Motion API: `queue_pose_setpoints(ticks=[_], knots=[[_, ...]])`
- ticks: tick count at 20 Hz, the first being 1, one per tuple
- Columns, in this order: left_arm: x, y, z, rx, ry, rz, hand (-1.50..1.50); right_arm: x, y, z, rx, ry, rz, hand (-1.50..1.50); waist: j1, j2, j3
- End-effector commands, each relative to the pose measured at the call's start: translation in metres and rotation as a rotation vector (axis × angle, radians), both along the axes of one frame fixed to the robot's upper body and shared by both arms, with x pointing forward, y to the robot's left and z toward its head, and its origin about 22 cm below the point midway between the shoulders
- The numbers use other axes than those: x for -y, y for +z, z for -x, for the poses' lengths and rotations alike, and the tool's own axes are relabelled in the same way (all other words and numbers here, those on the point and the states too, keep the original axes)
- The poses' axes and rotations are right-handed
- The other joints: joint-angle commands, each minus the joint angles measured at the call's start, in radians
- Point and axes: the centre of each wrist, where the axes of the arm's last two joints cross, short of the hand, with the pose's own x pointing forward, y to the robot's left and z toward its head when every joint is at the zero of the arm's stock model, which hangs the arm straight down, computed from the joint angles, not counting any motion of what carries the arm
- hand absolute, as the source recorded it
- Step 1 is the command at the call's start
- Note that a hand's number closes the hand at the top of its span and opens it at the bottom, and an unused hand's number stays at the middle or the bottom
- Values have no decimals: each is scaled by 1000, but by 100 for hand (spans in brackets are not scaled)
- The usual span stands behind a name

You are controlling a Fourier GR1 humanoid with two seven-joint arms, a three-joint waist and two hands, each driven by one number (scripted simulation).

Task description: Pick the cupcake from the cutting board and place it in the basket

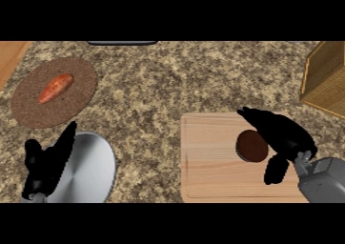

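The right hand was seen arched over the cupcake, fingers and thumb spread at its sides, not yet closed on it. The cupcake's right edge was hidden by the palm; it stood on the cutting board. The basket, cut off by the right edge, stood well apart. The left hand rested open over a grey plate. A sweet potato lay on a round mat.

Speckled brown and beige granite tabletop filling the frame, strip of light wood surface at the upper left corner, dark grey object cut off at the top edge, even light
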Motion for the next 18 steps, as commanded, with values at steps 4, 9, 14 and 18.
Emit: queue_pose_setpoints(ticks=[4,9,14,18], knots=[[1,-40,19,-156,48,2,0,1,-35,7,-5,12,-7,-150,-7,13,-16],[7,-36,19,-150,33,9,0,-9,-30,1,-3,24,-14,-150,-4,12,-16],[13,-13,10,-147,8,16,0,9,-54,-11,-10,12,7,150,6,13,-15],[-6,-34,28,-164,25,15,0,-13,-35,-12,78,90,58,150,5,12,-17]])
